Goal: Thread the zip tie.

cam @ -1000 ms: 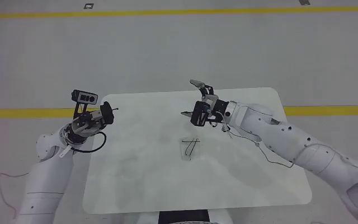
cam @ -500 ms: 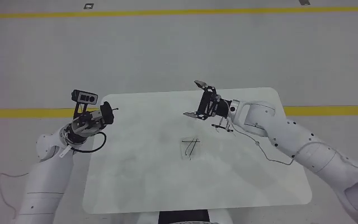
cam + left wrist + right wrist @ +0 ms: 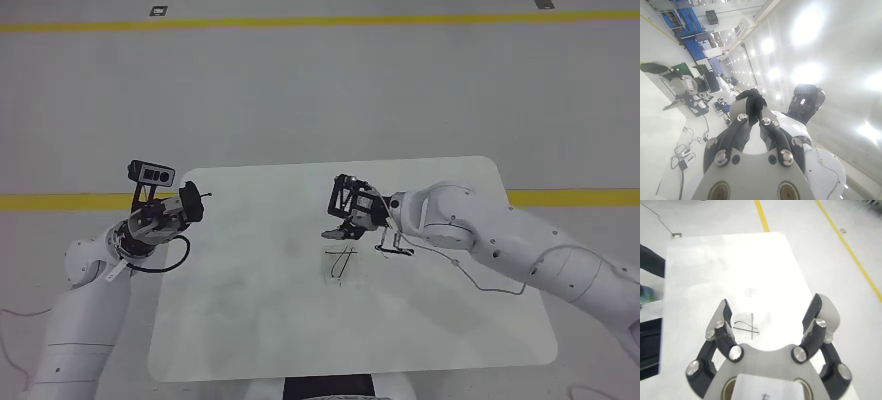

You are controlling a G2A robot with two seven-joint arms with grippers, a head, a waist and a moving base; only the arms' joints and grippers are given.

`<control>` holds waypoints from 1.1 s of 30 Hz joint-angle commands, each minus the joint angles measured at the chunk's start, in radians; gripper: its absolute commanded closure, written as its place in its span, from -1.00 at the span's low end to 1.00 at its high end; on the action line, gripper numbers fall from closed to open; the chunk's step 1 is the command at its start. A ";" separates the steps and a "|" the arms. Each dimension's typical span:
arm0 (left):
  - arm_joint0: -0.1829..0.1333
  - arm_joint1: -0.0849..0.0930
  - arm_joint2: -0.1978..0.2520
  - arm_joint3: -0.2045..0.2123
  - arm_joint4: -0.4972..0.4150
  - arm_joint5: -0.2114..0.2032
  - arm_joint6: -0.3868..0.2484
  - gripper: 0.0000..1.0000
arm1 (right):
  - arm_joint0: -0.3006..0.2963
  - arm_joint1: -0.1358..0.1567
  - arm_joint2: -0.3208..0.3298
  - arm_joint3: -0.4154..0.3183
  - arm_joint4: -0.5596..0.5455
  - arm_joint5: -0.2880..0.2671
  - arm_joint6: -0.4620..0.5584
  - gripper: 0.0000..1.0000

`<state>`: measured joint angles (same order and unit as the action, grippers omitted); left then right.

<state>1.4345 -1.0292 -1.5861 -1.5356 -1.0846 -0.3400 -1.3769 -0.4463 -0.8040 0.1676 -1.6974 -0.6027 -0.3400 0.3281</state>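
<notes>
Zip ties (image 3: 752, 323): thin black strips lie crossed in a small heap flat on the counter (image 3: 250, 320). They sit near the middle of the top view and low in the centre of the right wrist view.
Right claw (image 3: 771, 306): it is spread wide and holds nothing. In the top view it hangs just above the heap in the frame, apart from the strips.
Left claw (image 3: 754, 98): its fingers are pressed together at the counter's left edge in the top view, well apart from the heap. You cannot tell whether anything thin is nipped there.
Step in hand: you look to be on the approach to the first pick. No strip is lifted and none appears threaded.
Next move: bring the right claw down over a single strip and close on that one alone. The strips are flat and overlapping, so a careless pinch may catch two or slide off. Choose an end that lies free of the crossing. After that, the tail must meet the head slot, which likely needs the second claw.
Count: three zip ties as far as you can make out, two claws, one counter.
</notes>
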 commanded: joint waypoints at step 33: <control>0.000 0.000 0.000 0.000 0.000 0.000 0.000 1.00 | -0.078 -0.099 0.041 0.148 0.290 0.098 0.435 -1.00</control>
<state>1.4345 -1.0292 -1.5861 -1.5356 -1.0846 -0.3400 -1.3769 -0.5245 -0.9029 0.2090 -1.5494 -0.3125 -0.2426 0.7627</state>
